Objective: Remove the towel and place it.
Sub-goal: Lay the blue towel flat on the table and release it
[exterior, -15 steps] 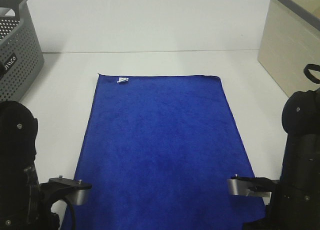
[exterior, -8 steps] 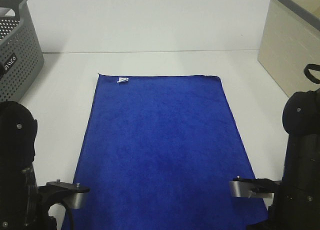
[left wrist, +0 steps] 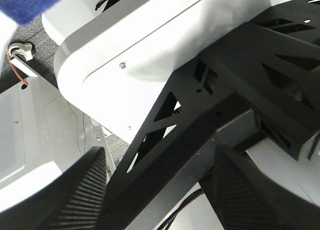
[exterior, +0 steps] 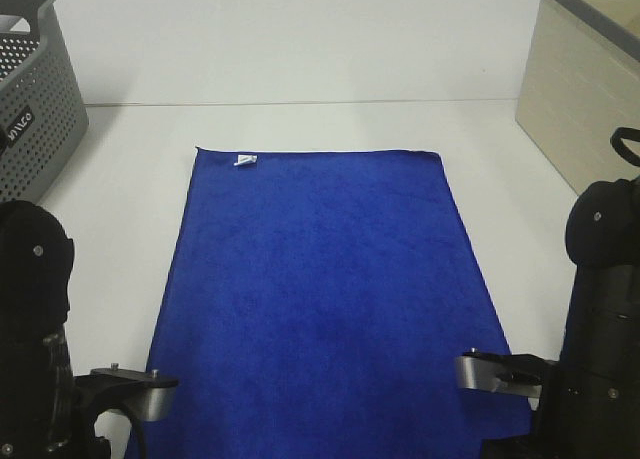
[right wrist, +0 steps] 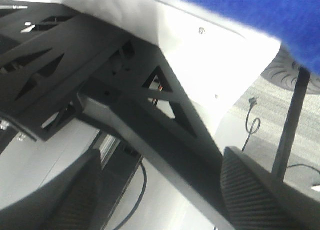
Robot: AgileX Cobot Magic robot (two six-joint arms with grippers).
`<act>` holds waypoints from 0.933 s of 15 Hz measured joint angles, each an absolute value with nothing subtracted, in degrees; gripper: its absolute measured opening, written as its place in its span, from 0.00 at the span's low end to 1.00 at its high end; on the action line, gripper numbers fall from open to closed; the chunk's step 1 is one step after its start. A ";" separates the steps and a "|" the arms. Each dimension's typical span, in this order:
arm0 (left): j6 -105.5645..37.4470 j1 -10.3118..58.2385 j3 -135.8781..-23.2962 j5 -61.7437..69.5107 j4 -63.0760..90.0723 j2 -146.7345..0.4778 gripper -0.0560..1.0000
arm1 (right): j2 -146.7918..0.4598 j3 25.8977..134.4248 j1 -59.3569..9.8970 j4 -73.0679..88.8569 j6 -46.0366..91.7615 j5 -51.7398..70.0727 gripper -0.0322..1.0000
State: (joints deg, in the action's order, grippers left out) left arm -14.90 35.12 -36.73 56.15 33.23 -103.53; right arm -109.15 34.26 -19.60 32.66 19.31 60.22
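The towel [exterior: 325, 299] is a large royal-blue cloth lying flat and spread out on the white table [exterior: 300, 129], with its small white tag [exterior: 244, 160] at the far short edge. My left arm [exterior: 40, 379] and right arm [exterior: 600, 359] sit drawn back at the towel's two near corners. In the left wrist view my left gripper [left wrist: 160, 200] is open and empty, hanging past the table's front edge, with a towel corner [left wrist: 27, 2] at the frame's edge. My right gripper [right wrist: 160, 200] is also open and empty, with the towel's near edge [right wrist: 260, 14] above it.
A grey perforated basket [exterior: 30, 99] stands at the back left. A beige box [exterior: 585, 89] stands at the back right. The wrist views look at the robot's black frame [left wrist: 210, 109] and white base below the table.
My left arm's wrist has shifted slightly toward the near edge. The right arm has hardly moved. The towel lies as before.
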 joint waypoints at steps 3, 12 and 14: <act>-14.90 35.12 -36.73 59.99 33.06 -103.02 0.63 | -109.15 35.75 -19.60 32.26 19.31 64.86 0.68; -9.11 35.12 -50.76 66.86 20.74 -92.70 0.63 | -101.24 52.37 -19.48 24.69 9.40 68.87 0.68; -6.76 34.09 -55.92 67.09 15.58 -92.70 0.63 | -101.24 58.61 -19.48 18.39 3.55 69.10 0.69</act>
